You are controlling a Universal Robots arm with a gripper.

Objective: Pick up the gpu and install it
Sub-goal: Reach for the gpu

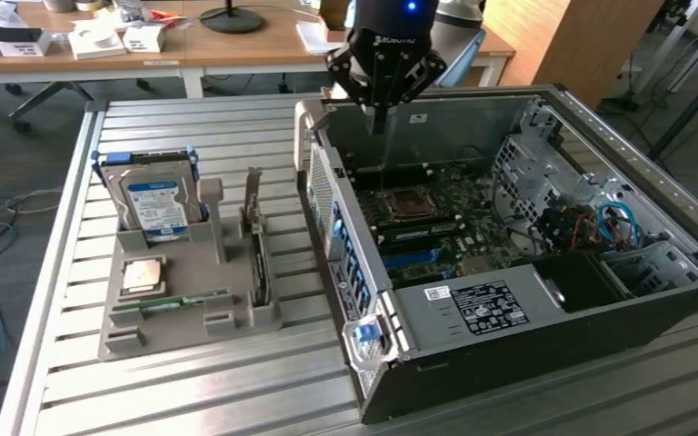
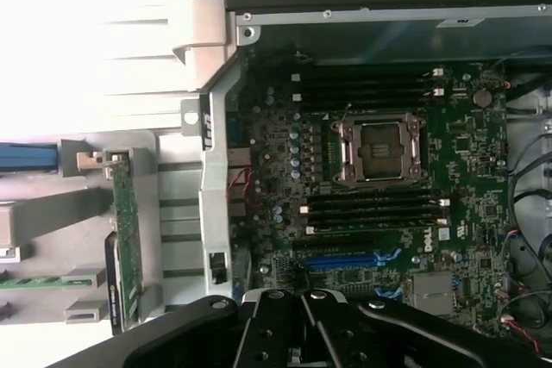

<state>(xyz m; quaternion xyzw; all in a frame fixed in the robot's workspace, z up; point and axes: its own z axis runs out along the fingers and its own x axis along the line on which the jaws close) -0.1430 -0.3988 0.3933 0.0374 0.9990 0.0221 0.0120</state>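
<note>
On the exterior view's left, a grey holder (image 1: 161, 331) keeps the parts on edge, presumably so they can be pinched from above. It carries the hard drive (image 1: 155, 204), then the gpu (image 1: 257, 250) standing in its slot, bracket up and untouched. The case (image 1: 471, 304) rises just beside it, crowding that side of the card. The gripper (image 1: 380, 123) hangs over the open case, well apart from the gpu, jaws together and empty. Below lies the motherboard (image 1: 446, 218), its blue slot (image 2: 345, 259) free.

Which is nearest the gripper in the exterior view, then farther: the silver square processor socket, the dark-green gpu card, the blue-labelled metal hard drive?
1. Silver square processor socket, in the case below the gripper.
2. Dark-green gpu card, upright in grey holder.
3. Blue-labelled metal hard drive, exterior view's left.
</note>
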